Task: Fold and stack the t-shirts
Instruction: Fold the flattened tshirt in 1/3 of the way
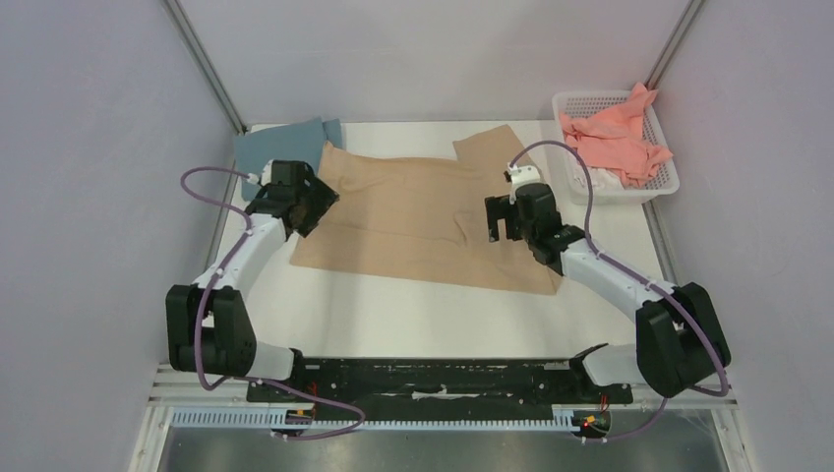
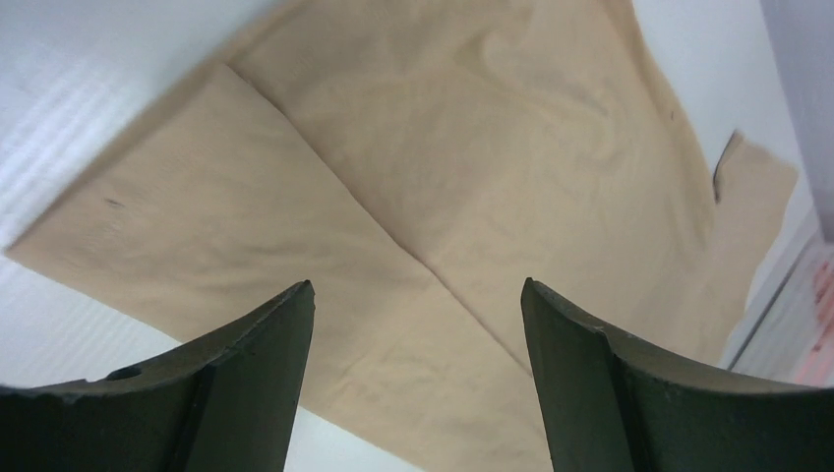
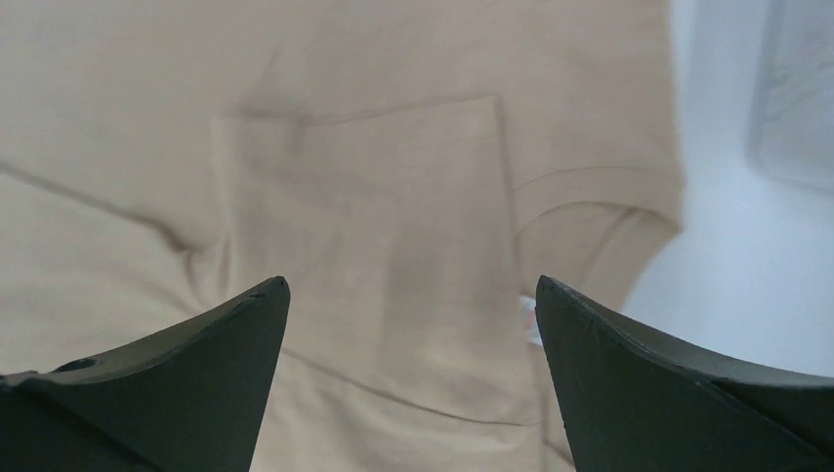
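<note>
A beige-tan t-shirt [image 1: 413, 216] lies spread flat across the middle of the table, with one edge folded over. My left gripper [image 1: 313, 202] is open and empty above the shirt's left edge; its view shows the shirt [image 2: 472, 167] with a folded flap. My right gripper [image 1: 497, 221] is open and empty above the shirt's right part; its view shows the shirt [image 3: 374, 197], a folded sleeve and the collar. A grey-blue t-shirt [image 1: 280, 145] lies folded at the back left. A salmon pink t-shirt [image 1: 615, 138] is heaped in the basket.
A white lattice basket [image 1: 666, 184] stands at the back right corner, next to the right wall. Bare white table [image 1: 413, 320] lies between the shirt and the arm bases. Grey walls and metal posts close in both sides.
</note>
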{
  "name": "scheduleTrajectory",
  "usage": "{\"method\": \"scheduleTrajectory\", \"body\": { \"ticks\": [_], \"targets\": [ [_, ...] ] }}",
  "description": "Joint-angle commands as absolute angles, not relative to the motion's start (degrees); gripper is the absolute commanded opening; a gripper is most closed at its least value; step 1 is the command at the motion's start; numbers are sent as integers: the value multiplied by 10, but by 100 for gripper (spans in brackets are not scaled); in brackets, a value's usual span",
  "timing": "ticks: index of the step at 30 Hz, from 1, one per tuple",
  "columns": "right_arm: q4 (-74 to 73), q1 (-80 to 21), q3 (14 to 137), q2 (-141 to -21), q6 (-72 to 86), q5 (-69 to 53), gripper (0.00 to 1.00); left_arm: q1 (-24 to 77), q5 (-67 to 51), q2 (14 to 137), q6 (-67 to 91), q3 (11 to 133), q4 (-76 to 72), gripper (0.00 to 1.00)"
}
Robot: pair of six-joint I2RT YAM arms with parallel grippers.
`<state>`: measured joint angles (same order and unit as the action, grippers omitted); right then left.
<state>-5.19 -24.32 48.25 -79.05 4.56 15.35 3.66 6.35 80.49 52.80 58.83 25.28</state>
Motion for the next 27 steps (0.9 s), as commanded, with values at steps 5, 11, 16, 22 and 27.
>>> {"method": "scheduleTrajectory", "body": {
  "ticks": [5, 11, 16, 22, 27],
  "targets": [
    [70, -257, 382, -822, 128, -46, 98, 147, -18, 900, 476, 533, 134, 83],
    [45, -258, 354, -852, 171, 13, 98, 158, -35, 974, 478, 522, 134, 84],
    [12, -257, 277, -784, 198, 46, 98, 198, -38, 939, 503, 439, 132, 84],
    [-89, -257, 222, -671, 188, 90, 98, 253, -15, 790, 566, 293, 156, 85],
    [-132, -257, 182, -603, 194, 58, 98, 300, -33, 672, 622, 198, 166, 85]
  ]
}}
